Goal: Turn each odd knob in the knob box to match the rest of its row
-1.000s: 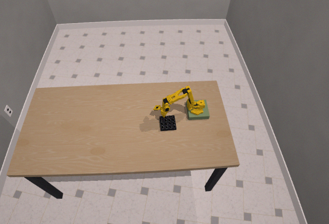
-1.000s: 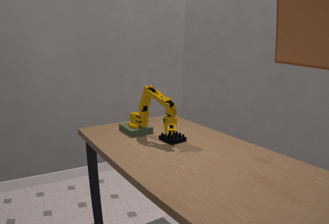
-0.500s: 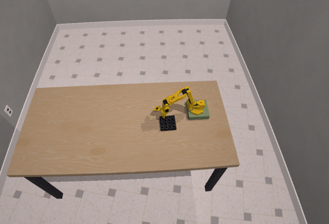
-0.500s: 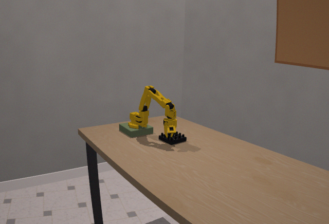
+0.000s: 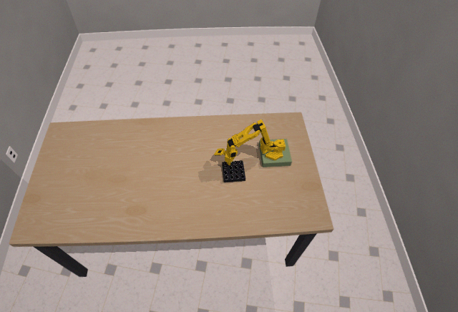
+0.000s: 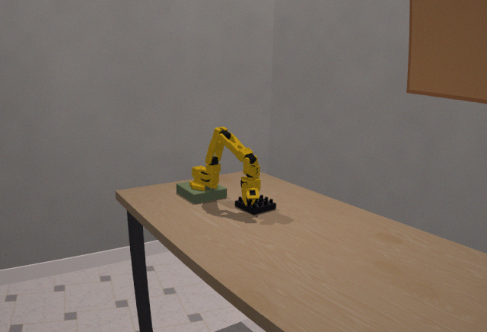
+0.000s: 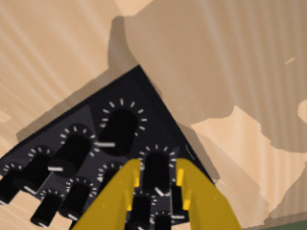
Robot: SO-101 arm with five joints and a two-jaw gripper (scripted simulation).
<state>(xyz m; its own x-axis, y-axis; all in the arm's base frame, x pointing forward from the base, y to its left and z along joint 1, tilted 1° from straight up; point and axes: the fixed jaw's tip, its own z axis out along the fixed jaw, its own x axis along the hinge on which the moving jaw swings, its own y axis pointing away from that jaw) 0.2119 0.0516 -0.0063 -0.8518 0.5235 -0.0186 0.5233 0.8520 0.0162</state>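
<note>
On the wooden table (image 5: 111, 190), just in front of the arm's green base block (image 5: 286, 159), sat the black knob box (image 5: 233, 171), w/ white tick marks ringed round each black knob. In wrist view the gripper (image 7: 157, 192) hung over the box near its far corner, yellow fingers either side of one knob (image 7: 156, 172) in the 2nd row back from the far corner; jaws nearly together, a narrow gap left, straddling the knob, and whether they actually pinched it couldn't be told. Far-corner knob (image 7: 120, 129) sat beyond, pointer toward lower left. Arm (image 6: 230, 147) arched up from base, wrist pointing down at box. Corkboard (image 6: 448, 37) on right wall.
</note>
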